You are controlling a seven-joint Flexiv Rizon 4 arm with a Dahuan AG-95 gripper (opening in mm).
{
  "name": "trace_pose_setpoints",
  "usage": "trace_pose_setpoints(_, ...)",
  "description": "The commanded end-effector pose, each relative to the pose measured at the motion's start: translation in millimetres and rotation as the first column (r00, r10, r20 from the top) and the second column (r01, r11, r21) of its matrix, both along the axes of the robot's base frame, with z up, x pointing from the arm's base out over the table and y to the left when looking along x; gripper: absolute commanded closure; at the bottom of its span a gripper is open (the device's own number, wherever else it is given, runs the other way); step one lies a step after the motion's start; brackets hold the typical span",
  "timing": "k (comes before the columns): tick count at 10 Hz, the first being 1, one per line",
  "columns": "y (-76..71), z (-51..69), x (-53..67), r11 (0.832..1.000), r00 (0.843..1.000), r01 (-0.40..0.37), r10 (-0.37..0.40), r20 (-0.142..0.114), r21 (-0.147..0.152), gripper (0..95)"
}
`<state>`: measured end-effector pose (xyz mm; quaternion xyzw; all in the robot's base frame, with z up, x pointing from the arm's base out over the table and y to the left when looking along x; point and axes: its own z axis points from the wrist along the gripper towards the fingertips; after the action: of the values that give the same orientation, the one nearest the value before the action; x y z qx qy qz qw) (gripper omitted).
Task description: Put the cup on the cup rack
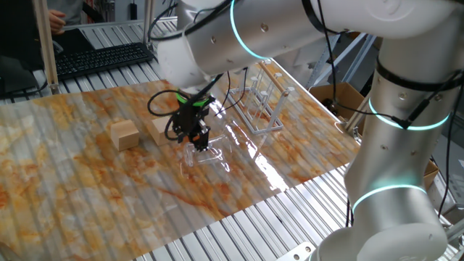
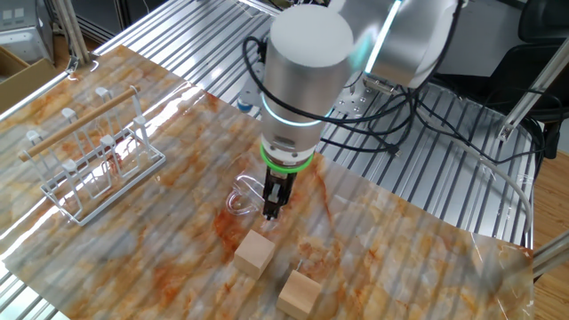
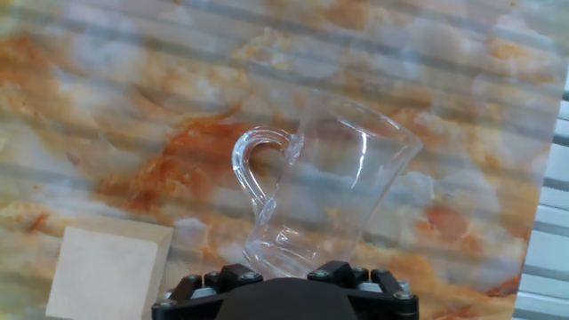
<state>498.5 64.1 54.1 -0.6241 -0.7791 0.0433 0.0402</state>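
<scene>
In one fixed view, the gripper [image 1: 197, 138] is seen low over the marbled sheet [image 1: 65, 185], right above the clear cup [image 1: 194, 154]; whether its jaws are open or closed on the cup cannot be told. The cup rack [image 1: 262, 101] stands well apart, with two wooden cubes [image 1: 125, 134] near the cup.

In the other fixed view, one cube [image 2: 254, 252] lies just beside the gripper [image 2: 270, 212] and could be knocked.

In the hand view, the cup [image 3: 324, 191] is shown lying tilted, its handle [image 3: 252, 169] to the left. It is judged light, stiff, slippery and breakable; the rim wall or handle is judged the best hold.
</scene>
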Motion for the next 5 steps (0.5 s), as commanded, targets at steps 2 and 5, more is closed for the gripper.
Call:
trace_pose_setpoints(2, 1.1, -4.3, 5.7, 0.996, 0.995, 0.084, -0.086, -0.048, -0.037, 95.0)
trace_pose_setpoints(5, 1.1, -4.3, 5.7, 0.994, 0.993, 0.095, -0.098, -0.059, -0.050, 95.0)
